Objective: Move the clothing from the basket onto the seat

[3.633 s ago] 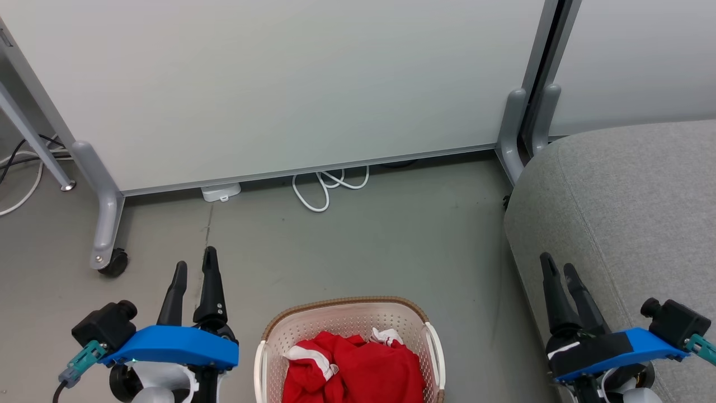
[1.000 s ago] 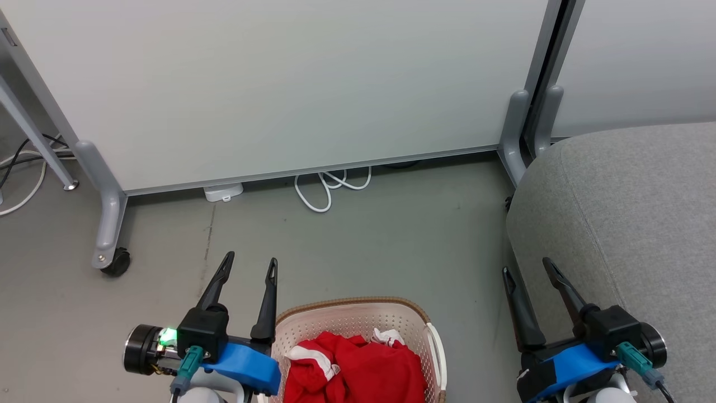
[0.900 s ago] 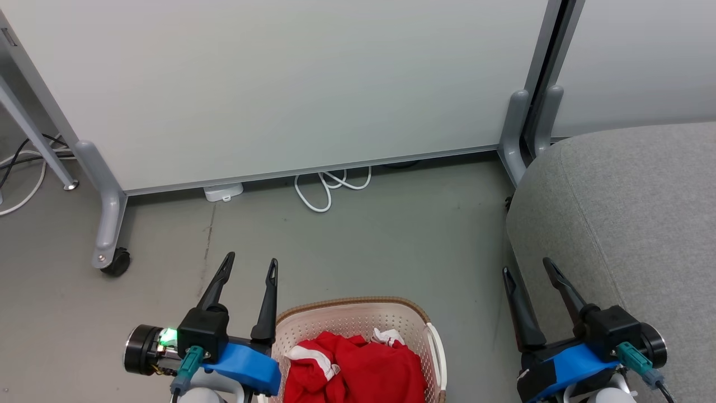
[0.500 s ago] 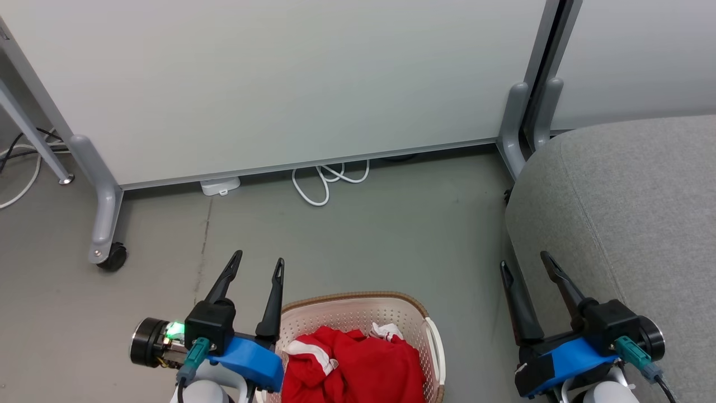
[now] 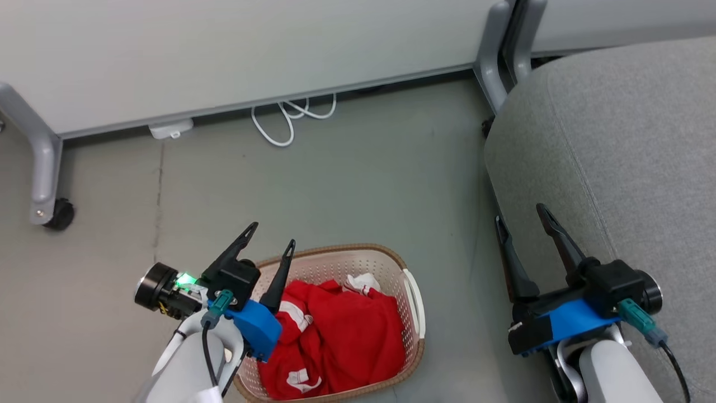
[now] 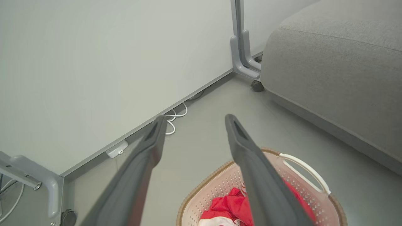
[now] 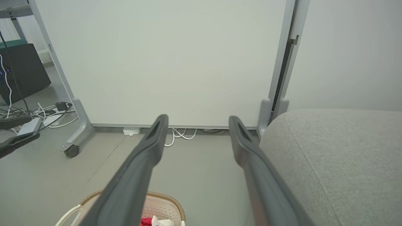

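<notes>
Clothing, bright red sports fabric striped white, lies crumpled in the cream perforated plastic basket with brown rim on the floor, its heap running lengthwise roughly along the partition. Over the basket's left rim hangs the left gripper, jaws wide, likely poised to dip in; the right gripper, jaws also wide, hovers by the large grey upholstered seat

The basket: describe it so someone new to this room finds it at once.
Start at the big grey seat at the head view's right. On the floor to its left stands the basket. It alone is cream perforated plastic with a brown woven-look rim, and it holds the red clothing.
</notes>
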Robot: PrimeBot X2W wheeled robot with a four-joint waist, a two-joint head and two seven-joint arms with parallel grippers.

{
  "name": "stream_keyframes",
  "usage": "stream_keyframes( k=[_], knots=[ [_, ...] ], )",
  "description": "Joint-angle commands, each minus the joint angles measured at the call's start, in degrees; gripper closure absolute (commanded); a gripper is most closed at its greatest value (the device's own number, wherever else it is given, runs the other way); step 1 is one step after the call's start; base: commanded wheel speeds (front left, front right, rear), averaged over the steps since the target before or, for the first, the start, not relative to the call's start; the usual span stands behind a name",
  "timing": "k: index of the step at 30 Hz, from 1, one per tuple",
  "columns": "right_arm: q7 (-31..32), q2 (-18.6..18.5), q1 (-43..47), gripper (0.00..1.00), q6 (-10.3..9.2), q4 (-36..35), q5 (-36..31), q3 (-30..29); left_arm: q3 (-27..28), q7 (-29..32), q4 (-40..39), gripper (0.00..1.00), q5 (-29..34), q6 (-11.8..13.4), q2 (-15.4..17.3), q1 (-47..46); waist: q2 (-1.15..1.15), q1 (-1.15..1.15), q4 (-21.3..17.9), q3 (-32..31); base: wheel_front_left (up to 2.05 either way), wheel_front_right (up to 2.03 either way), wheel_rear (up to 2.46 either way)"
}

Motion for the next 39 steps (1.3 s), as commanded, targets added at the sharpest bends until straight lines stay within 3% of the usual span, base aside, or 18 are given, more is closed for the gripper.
stream_keyframes(
  k=[1, 11, 21, 28, 39],
  knots=[
    [-0.2, -0.3, -1.0, 0.00, 0.03, -0.2, 0.4, 0.1, -0.4, -0.2, 0.3, 0.00, 0.1, -0.1, 0.3, -1.0, 0.00, -0.01, -2.2, 3.3, 0.00, 0.00, 0.00],
    [-0.2, -0.2, -7.2, 0.00, 0.03, -1.7, 2.3, 1.5, -14.8, -0.2, 13.0, 0.00, -1.2, -0.1, 5.1, -11.8, 0.00, -0.01, -6.7, 14.9, 0.00, 0.00, 0.00],
    [-0.2, -0.2, -12.7, 0.00, 0.03, -3.5, 3.4, 2.4, -27.7, 0.1, 27.2, 0.00, -1.6, -0.1, 6.7, -21.6, 0.00, -0.01, -9.4, 25.3, 0.00, 0.00, 0.00],
    [-0.2, -0.2, -15.5, 0.00, 0.03, -4.7, 3.9, 2.6, -35.0, 5.7, 34.6, 0.00, -1.3, -0.1, 7.2, -27.5, 0.00, -0.01, -11.1, 32.3, 0.00, 0.00, 0.00],
    [-0.2, -0.2, -17.7, 0.00, 0.03, -6.9, 5.3, 2.8, -40.9, 14.7, 36.7, 0.00, -0.5, -0.1, 10.1, -34.7, 0.00, -0.01, -13.3, 41.0, 0.00, 0.00, 0.00]
  ],
)
